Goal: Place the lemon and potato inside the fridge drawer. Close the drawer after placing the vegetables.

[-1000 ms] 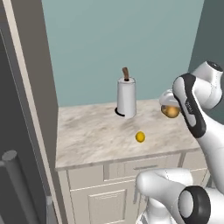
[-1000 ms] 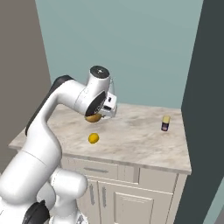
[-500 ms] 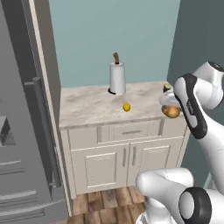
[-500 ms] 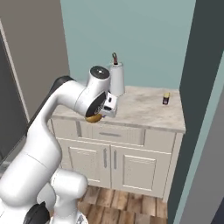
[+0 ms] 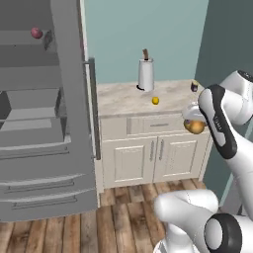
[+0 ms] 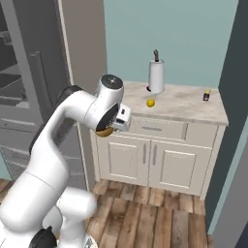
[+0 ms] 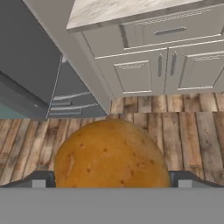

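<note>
Now backed off from the counter (image 5: 123,101), gripper (image 7: 112,183) clamped on potato (image 7: 112,154), lemon (image 5: 155,101) left far beyond it, fridge drawer (image 5: 30,116) ahead-left, first delivery pending.

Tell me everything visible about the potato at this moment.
The potato is a rounded brown-orange lump with a tan sheen and small dark specks on its skin. It sits gripped in the end effector, whose fingers flank it on both sides. It is carried in the air in front of the white cabinets, above the wood floor.
</note>
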Controlling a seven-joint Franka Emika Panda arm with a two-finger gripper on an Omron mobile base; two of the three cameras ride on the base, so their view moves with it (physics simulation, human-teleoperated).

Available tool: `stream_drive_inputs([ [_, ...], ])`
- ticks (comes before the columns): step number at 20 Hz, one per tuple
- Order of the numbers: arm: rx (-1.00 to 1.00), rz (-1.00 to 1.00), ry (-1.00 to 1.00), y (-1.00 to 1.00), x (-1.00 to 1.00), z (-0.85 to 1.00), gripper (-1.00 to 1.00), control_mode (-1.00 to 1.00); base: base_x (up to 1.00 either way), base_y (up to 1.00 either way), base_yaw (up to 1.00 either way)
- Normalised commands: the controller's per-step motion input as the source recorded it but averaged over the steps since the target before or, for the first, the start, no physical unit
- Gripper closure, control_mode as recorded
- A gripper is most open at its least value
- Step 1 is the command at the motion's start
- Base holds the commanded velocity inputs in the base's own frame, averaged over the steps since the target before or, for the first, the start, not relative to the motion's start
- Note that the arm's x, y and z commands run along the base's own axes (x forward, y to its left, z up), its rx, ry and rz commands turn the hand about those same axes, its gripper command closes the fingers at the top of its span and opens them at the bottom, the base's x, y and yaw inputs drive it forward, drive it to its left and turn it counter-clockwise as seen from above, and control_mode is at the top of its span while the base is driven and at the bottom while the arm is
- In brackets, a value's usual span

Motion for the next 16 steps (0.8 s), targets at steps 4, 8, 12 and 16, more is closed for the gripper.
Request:
stream_drive_inputs([
  [4,0.0,0.0,0.0,0.0,0.0,0.0,1.0,1.0,-0.3,1.0,0.05],
  [8,0.0,0.0,0.0,0.0,0.0,0.0,1.0,1.0,-0.09,1.0,0.01],
  [12,0.0,0.0,0.0,0.0,0.0,0.0,1.0,1.0,-0.1,0.92,0.0],
  [16,0.0,0.0,0.0,0.0,0.0,0.0,1.0,1.0,-0.17,0.86,0.0],
])
